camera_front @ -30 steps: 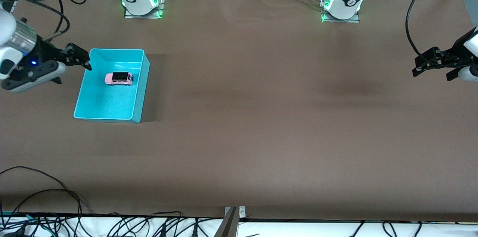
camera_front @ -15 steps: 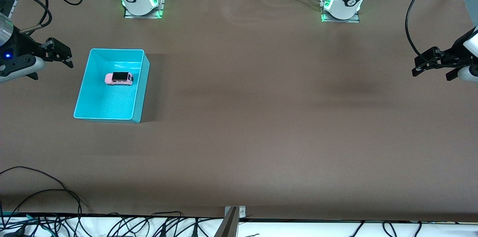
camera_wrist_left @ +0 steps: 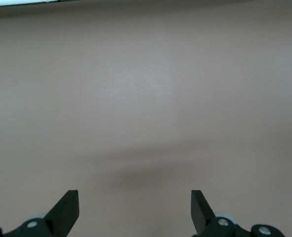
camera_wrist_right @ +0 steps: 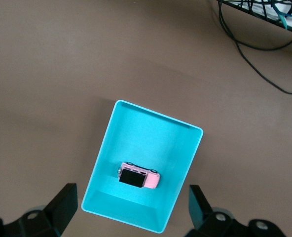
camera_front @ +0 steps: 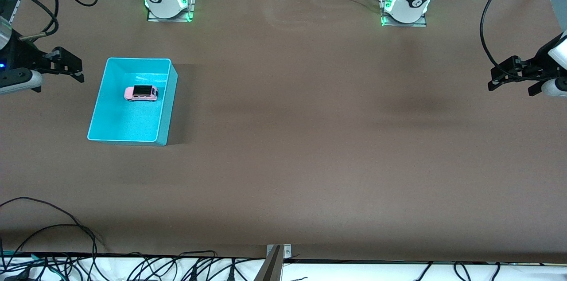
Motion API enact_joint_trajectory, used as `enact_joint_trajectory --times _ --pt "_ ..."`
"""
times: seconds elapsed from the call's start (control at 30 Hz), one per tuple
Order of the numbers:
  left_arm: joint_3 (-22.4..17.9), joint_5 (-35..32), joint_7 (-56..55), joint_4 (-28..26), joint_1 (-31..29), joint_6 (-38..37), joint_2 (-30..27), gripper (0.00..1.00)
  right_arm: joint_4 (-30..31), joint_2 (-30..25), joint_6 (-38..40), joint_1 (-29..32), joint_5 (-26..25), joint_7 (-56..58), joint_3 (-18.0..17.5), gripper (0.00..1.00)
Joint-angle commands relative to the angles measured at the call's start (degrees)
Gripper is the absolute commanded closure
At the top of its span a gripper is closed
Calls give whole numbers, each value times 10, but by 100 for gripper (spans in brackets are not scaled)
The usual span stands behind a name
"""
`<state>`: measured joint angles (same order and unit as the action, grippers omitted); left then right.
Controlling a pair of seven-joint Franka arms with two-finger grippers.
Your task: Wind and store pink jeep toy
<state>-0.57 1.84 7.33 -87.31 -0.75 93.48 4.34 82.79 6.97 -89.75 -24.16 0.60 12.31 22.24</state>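
Bin (camera_front: 165, 108), turquoise, sits toward the right arm's end of the table (camera_front: 310, 139), and the jeep (camera_front: 141, 93) rests on its wheels on the bin floor, in the part of it farther from the front camera, touching no wall that I can make out. Right gripper (camera_front: 71, 64) hangs just off the bin's outer edge, above bare table, fingers spread and holding nothing; its wrist view looks down into the bin (camera_wrist_right: 190, 148) with the jeep (camera_wrist_right: 139, 177) between the two fingertips (camera_wrist_right: 67, 200) but far below them. Left gripper (camera_front: 509, 76) waits over the table's other end, well apart from the bin, also spread and empty (camera_wrist_left: 134, 210). With the toy lying in the bin and no claw on it, storing looks done, and winding cannot be judged from here. What remains, as I read it, is only parking the arms clear.
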Motion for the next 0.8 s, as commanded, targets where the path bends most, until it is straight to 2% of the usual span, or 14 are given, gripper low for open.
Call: enact_joint_trajectory --times 0.0,0.17,0.4,0.53,0.77 --pt "0 5 -1 21 1 -9 11 0 -4 -15 28 116 -9 -25 -101 0" --pt "0 5 -1 21 2 -9 11 0 34 -46 22 200 -11 -74 -186 0" --pt "0 5 -1 21 1 -9 12 0 55 -64 21 256 -33 -112 -253 0" --pt "0 4 -1 21 1 -9 11 0 71 -73 9 260 -34 -156 -260 0" --pt "0 4 -1 21 0 -9 11 0 65 -64 3 259 -32 -146 -257 0"
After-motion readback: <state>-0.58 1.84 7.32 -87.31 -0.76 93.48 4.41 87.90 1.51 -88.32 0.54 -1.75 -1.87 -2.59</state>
